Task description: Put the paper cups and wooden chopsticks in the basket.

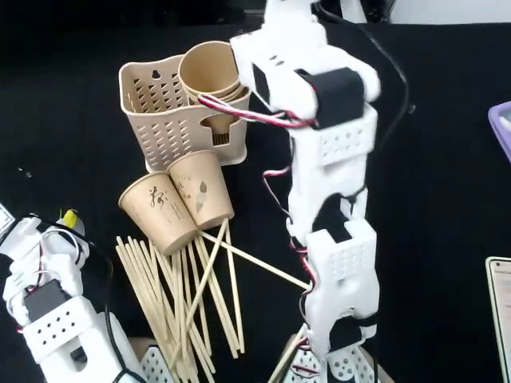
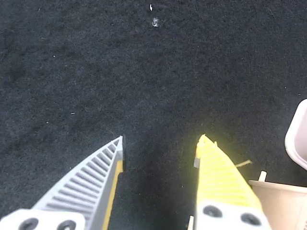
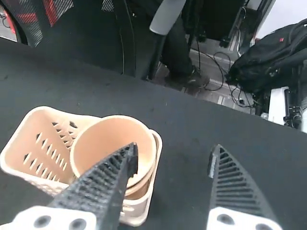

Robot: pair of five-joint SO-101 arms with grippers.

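High view, going L to R: I'm seeing the L arm (image 1: pixel 48 311) sitting at the near-left corner of the black cloth (image 1: pixel 64 96). On left wrist view the L gripper (image 2: pixel 160 139) is hanging over bare cloth, fingers apart, nothing btwn them. A paper cup's rim (image 2: pixel 283 201) is showing just beside its yellow finger (image 2: pixel 218 177).

Next over, the wooden chopsticks (image 1: pixel 180 295) are lying loose in a fan. Their far ends are running up to two printed paper cups (image 1: pixel 158 211) sitting side by side and touching, just in front of the basket (image 1: pixel 172 128). I can't tell if those two are upright or tipped. The basket is holding a stack of paper cups (image 1: pixel 209 70) at its right end. One chopstick (image 1: pixel 263 267) is lying crosswise toward the R arm (image 1: pixel 331 199), which is stretching up the middle w/ its wrist by that stack.

On right wrist view the R gripper (image 3: pixel 175 148) is hovering above the stack, fingers wide apart, gripping nothing. A purple object's edge (image 1: pixel 501 128) is poking in at far right.
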